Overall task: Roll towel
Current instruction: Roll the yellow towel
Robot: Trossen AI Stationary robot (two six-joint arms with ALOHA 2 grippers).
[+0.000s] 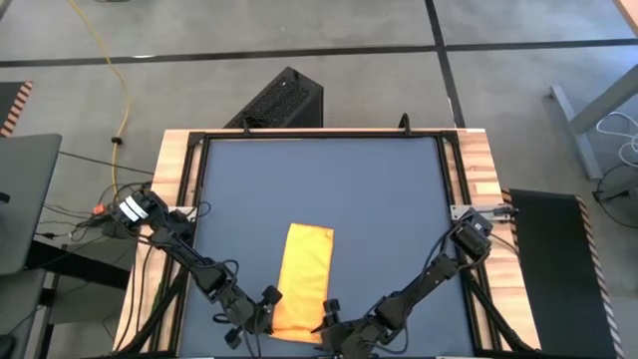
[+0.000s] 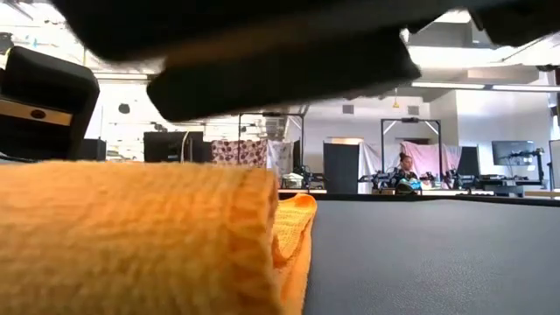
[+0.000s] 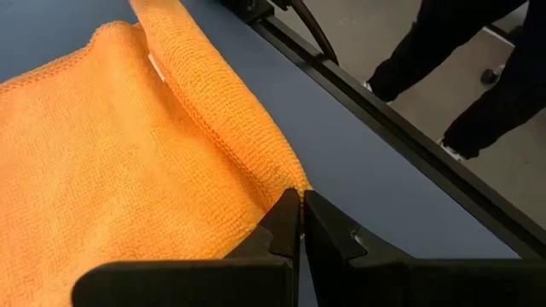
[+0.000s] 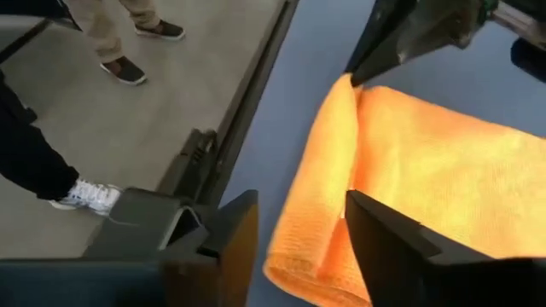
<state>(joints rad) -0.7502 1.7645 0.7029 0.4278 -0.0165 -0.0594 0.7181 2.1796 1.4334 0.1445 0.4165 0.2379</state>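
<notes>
Lying as a narrow yellow-orange strip near the table's (image 1: 399,189) front edge, the towel (image 1: 304,274) has a rolled near end. Left gripper (image 3: 300,223) pinches its corner; right gripper (image 4: 294,230) spread wide beside it.

Soft, nubbly woven cloth towel (image 1: 304,279); smooth matt dark bench (image 1: 329,189) top edged by pale grained wood.

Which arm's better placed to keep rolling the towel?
Probably left: the left gripper is shut on the towel at its rolled near corner; the right gripper is open beside it.
</notes>
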